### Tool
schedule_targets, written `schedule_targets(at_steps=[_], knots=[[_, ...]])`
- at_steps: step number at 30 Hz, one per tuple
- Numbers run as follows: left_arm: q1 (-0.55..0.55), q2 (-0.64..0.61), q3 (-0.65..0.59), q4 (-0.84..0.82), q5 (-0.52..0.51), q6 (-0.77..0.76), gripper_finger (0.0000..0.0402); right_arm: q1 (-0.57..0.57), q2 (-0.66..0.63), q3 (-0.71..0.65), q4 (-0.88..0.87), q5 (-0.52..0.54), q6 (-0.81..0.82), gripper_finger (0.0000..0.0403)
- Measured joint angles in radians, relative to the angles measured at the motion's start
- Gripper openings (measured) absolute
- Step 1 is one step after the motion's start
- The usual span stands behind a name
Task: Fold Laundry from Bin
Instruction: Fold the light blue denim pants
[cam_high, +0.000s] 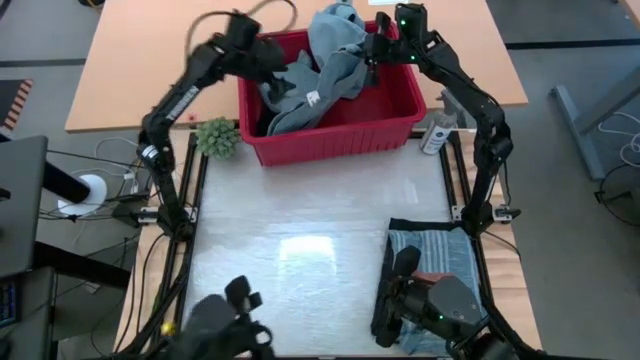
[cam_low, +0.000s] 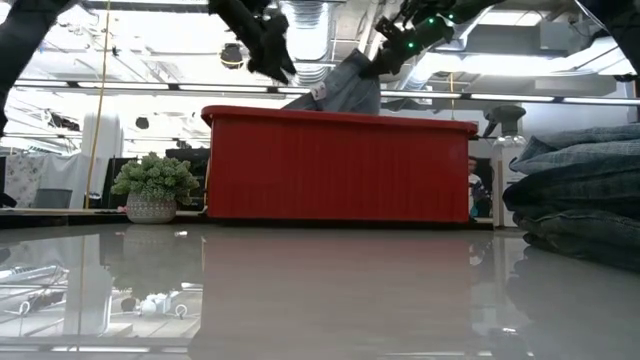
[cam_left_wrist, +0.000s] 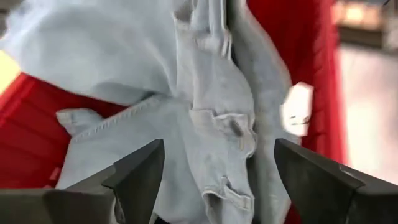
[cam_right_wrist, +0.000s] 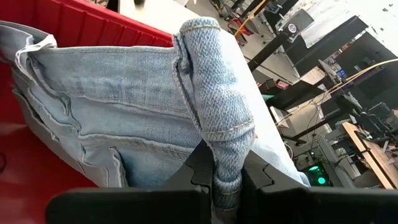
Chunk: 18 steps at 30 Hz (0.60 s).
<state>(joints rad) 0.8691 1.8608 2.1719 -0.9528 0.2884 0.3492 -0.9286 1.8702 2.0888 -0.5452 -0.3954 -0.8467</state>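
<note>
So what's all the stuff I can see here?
bin: one, red, far middle of the table.
jeans: one, light blue, half lifted out of the bin.
folded pile: one, blue and dark, near right of the table.
plant: one, green, left of the bin.
bottle: one, clear, right of the bin.
table: one, pale and shiny.
left end effector: open, over the jeans at the bin's left.
right end effector: shut on the jeans, above the bin's far right.
</note>
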Motion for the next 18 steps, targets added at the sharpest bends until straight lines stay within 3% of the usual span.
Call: schedule_targets(at_steps=[2, 5, 11, 18], knots=[[0.018, -0.029, 0.001, -0.026, 0.071, -0.03, 0.0292, -0.001, 0.0, 0.001, 0.0, 0.0, 0.0, 0.0051], [-0.002, -0.044, 0.002, -0.136, 0.086, -0.019, 0.0292, -0.003, 0.0, 0.001, 0.0, 0.0, 0.0, 0.0051], [-0.09, -0.03, -0.033, -0.194, -0.047, 0.009, 0.0292, -0.003, 0.0, 0.001, -0.001, 0.0, 0.0, 0.0051], [-0.101, -0.037, -0.164, -0.168, -0.085, 0.005, 0.0292, -0.003, 0.0, 0.001, -0.003, 0.0, 0.0, 0.0051]])
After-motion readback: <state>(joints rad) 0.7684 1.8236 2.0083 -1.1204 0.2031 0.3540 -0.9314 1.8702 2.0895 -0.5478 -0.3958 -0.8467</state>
